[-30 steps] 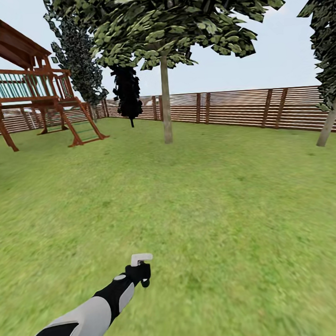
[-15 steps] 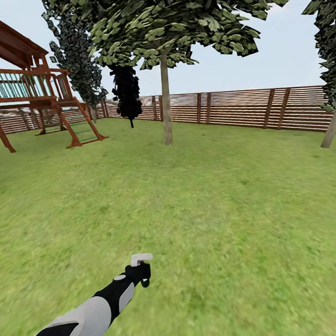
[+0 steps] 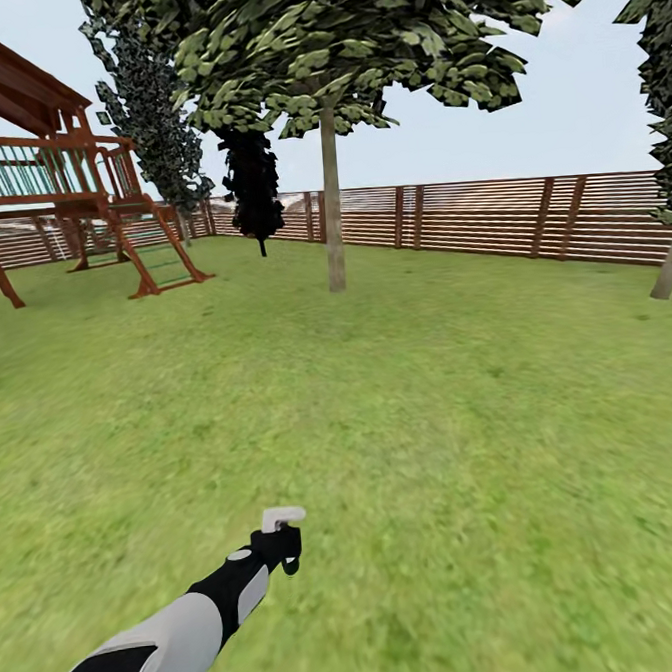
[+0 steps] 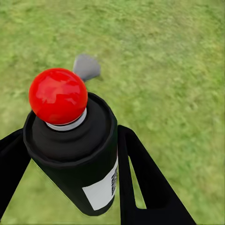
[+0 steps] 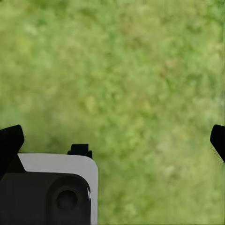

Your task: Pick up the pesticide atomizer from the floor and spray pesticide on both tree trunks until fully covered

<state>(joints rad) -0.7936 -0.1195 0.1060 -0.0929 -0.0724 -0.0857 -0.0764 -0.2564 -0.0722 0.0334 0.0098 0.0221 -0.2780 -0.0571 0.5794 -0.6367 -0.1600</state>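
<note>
Left wrist view puts us right on it — the left gripper (image 4: 70, 187) is clamped on the pesticide atomizer (image 4: 75, 154), black body upright between the fingers, red tip up, ready to aim. Well ahead of that claw stands the nearer tree trunk (image 3: 332, 201) — too far to spray, I'd judge. Right gripper (image 5: 112, 140) hangs spread wide over grass (image 5: 140, 70), idle.

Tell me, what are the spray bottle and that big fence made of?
The spray bottle looks like smooth black plastic, with a glossy red ball tip that shines and a paper-like white label. The fence looks like brown wood, built from flat horizontal slats between posts. It's a simulator's render, so this is a guess.
</note>
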